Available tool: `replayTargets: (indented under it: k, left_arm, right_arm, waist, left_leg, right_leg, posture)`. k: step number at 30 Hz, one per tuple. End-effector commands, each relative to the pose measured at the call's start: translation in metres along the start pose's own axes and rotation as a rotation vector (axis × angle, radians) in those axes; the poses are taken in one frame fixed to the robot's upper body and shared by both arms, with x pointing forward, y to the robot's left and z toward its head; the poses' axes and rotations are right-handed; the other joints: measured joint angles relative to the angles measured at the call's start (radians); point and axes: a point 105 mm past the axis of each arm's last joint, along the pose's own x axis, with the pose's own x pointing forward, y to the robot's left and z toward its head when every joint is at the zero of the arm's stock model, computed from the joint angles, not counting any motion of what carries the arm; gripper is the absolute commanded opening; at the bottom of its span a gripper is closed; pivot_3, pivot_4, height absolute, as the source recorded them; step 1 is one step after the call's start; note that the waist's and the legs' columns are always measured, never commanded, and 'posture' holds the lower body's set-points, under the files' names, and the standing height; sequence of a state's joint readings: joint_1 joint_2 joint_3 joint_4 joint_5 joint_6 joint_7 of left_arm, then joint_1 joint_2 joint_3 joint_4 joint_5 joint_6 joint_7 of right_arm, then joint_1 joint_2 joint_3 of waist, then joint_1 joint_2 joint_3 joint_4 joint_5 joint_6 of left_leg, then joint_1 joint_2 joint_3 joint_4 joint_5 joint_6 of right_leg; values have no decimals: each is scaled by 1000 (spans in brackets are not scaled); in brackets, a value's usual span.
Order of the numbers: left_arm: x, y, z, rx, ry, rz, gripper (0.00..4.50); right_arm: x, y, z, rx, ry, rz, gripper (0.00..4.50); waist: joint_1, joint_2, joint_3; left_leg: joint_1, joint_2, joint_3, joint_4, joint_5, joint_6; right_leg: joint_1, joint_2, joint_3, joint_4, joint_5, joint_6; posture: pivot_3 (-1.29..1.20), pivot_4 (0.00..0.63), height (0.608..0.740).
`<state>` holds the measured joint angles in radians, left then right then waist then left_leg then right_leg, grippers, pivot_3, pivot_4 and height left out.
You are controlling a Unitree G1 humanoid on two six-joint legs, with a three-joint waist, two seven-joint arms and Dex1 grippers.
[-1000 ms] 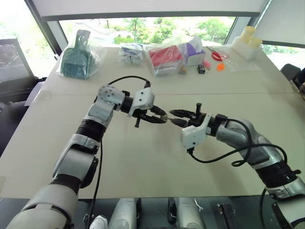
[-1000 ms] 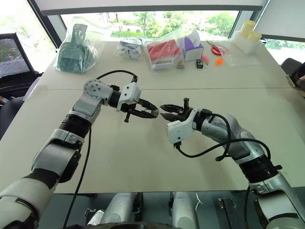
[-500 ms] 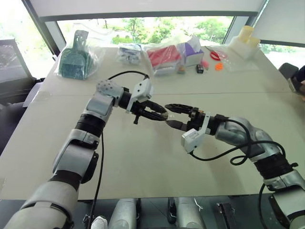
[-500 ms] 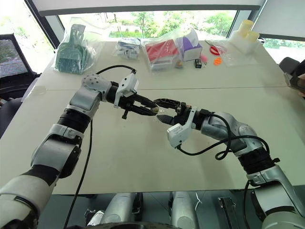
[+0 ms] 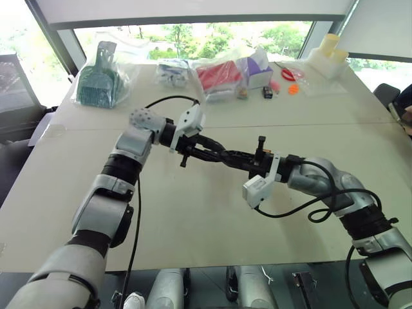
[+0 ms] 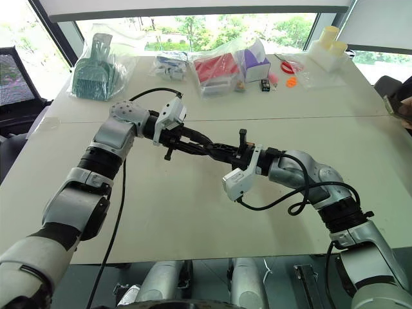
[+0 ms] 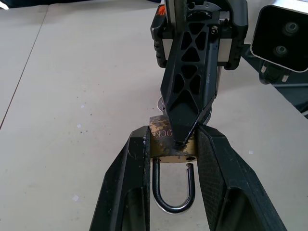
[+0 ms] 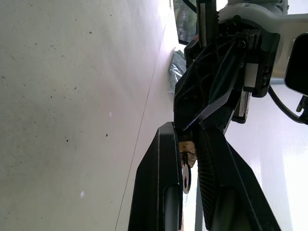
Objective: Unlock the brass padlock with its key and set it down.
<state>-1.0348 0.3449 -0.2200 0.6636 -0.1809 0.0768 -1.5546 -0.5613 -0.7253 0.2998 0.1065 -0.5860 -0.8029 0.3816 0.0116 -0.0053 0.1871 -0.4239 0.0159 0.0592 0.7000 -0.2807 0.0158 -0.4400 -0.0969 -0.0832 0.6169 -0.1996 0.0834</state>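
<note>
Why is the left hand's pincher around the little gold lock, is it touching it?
Touching. In the left wrist view, the left gripper's fingers press both sides of the brass padlock.
</note>
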Motion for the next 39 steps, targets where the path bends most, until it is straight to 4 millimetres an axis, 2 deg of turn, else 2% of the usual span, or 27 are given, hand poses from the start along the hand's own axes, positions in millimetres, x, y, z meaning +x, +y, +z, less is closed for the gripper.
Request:
replayTargets:
  k: [1,11,13,19,26,28,30,36,37,39]
  left_arm:
    - [2,-2,17,65,-17,-26,742]
    - [-1,-8,14,47,-11,-38,742]
    - [-2,-9,14,37,-15,-41,1830]
    - [-5,-11,16,25,-32,-36,4478]
    - [-19,4,22,26,-67,85,4478]
    - [-24,6,23,17,-75,114,3922]
    - [-28,6,20,10,-69,124,3128]
    - [-28,0,9,-18,-57,110,358]
    - [-27,-2,7,-26,-57,104,40]
    - [-23,-5,3,-41,-53,90,40]
  right_arm:
    - [1,-13,0,-25,-10,-30,71]
    - [2,-12,-5,-14,3,-26,71]
    - [2,-12,-5,-12,4,-24,0]
    - [2,-10,-6,-4,7,-16,0]
    - [0,-9,-6,2,12,-11,0]
    - [0,-9,-6,3,14,-12,0]
    - [-1,-9,-6,4,16,-12,0]
    - [-2,-10,-6,6,19,-12,0]
    - [-1,-10,-7,7,19,-13,0]
    - [-1,-11,-7,6,20,-14,0]
  waist:
    - [0,0,0]
    - [0,0,0]
    - [0,0,0]
    - [0,0,0]
    - [-1,0,0]
    - [-1,0,0]
    - [-1,0,0]
    - [0,0,0]
    - [-1,0,0]
    - [-1,0,0]
  left_leg:
    - [0,0,0,0,0,0]
    - [0,0,0,0,0,0]
    - [0,0,0,0,0,0]
    - [0,0,0,0,0,0]
    - [0,0,0,0,0,0]
    - [0,0,0,0,0,0]
    - [0,0,0,0,0,0]
    - [0,0,0,0,0,0]
    - [0,0,0,0,0,0]
    - [0,0,0,0,0,0]
  right_leg:
    - [0,0,0,0,0,0]
    - [0,0,0,0,0,0]
    - [0,0,0,0,0,0]
    - [0,0,0,0,0,0]
    - [0,0,0,0,0,0]
    - [0,0,0,0,0,0]
    - [0,0,0,0,0,0]
    - [0,0,0,0,0,0]
    - [0,0,0,0,0,0]
    - [0,0,0,0,0,0]
  posture:
    - [0,150,740]
    - [0,150,740]
    - [0,150,740]
    - [0,150,740]
    - [0,150,740]
    - [0,150,740]
    - [0,150,740]
    - [0,150,740]
    - [0,150,740]
    - [0,150,740]
